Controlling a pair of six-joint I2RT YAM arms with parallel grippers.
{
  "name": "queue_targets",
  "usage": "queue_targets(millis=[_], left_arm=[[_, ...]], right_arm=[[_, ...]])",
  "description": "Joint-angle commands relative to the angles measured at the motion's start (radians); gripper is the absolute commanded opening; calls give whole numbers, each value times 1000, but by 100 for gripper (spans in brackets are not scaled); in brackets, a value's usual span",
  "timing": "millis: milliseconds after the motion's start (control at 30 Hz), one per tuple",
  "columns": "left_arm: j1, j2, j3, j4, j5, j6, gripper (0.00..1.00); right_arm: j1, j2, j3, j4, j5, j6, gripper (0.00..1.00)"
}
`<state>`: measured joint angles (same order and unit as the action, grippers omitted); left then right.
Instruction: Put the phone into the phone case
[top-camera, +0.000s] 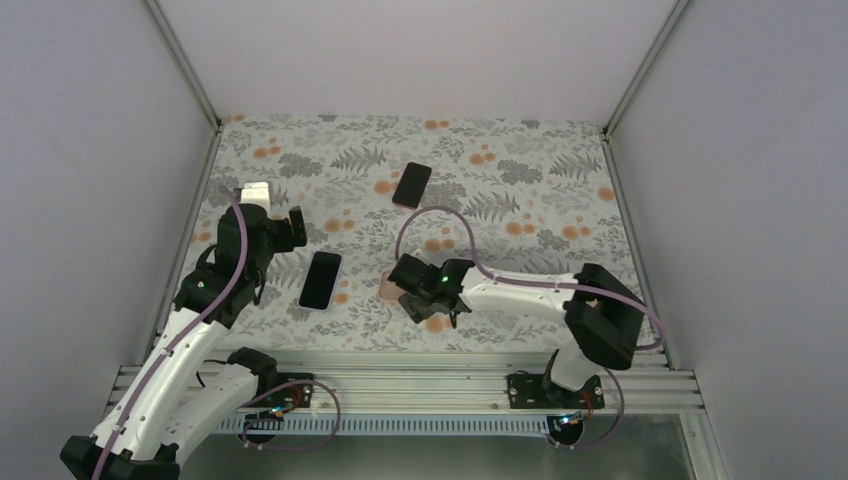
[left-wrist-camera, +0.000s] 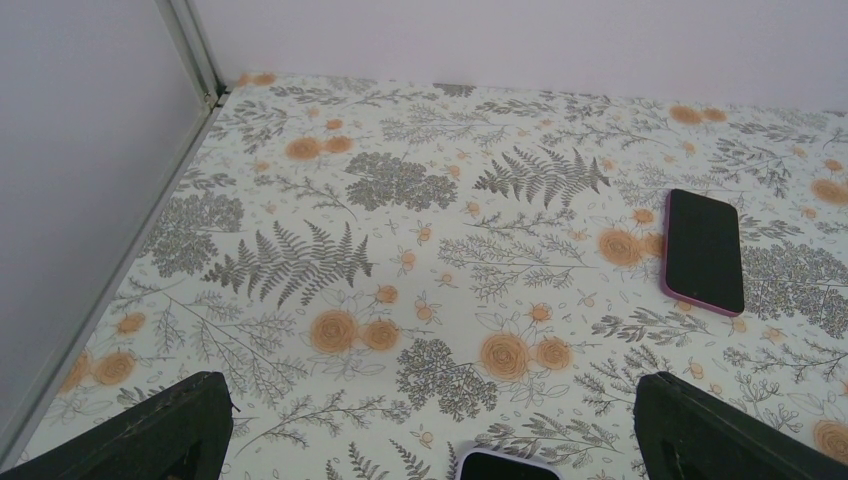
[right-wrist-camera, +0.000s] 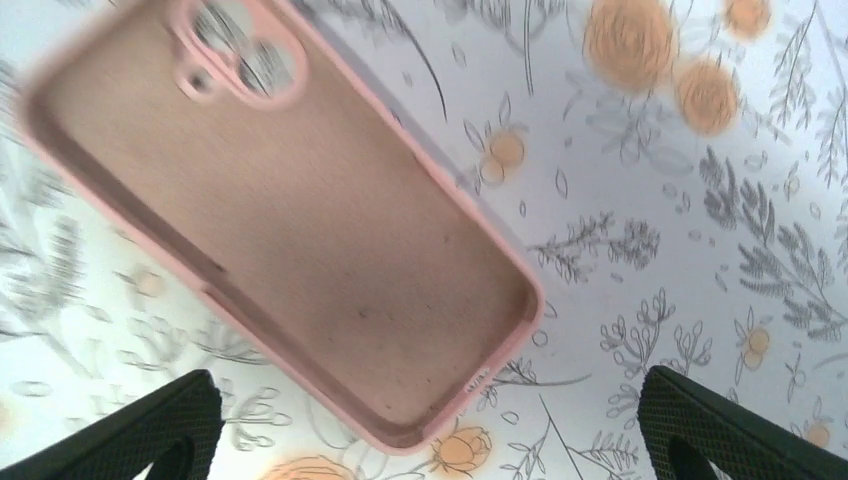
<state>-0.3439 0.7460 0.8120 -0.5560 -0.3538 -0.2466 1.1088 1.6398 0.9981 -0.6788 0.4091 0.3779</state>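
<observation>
Pink phone case (right-wrist-camera: 290, 230) lies open side up on the desk (top-camera: 520, 180), directly under the right tool (right-wrist-camera: 425, 440), its long axis slanting across the finger gap. That tool's jaws are spread wide, gripping nothing. Dark phone (top-camera: 320, 280) lies flat, nearer the left tool (top-camera: 285, 228), which is also wide open and empty.

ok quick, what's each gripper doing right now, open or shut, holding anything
left gripper: open, holding nothing
right gripper: open above the pink silicone phone case, not gripping it
</observation>
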Motion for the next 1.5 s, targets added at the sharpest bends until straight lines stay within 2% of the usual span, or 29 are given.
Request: queue_targets(millis=[0, 133, 300, 533, 767, 1067, 1267, 1467], left_arm=[[5, -6, -14, 8, 1, 2, 100], [5, -10, -14, 12, 7, 3, 100], [5, -29, -28, 30, 13, 18, 100], [11, -48, -65, 85, 38, 52, 100], [29, -59, -44, 70, 101, 54, 100], [55, -52, -36, 66, 157, 64, 100], [63, -52, -35, 67, 181, 67, 100], [70, -47, -34, 66, 194, 67, 100]], right_arm=[[-47, -100, 31, 115, -95, -44, 100], [-145, -110, 68, 204, -97, -44, 99], [-293, -35, 142, 274, -134, -18, 99], [-404, 108, 246, 367, -126, 68, 99], [-443, 291, 340, 459, -55, 202, 99], [-455, 520, 541, 496, -47, 220, 99], [-461, 652, 703, 448, 9, 283, 99], [-464, 807, 930, 264, 67, 364, 99]])
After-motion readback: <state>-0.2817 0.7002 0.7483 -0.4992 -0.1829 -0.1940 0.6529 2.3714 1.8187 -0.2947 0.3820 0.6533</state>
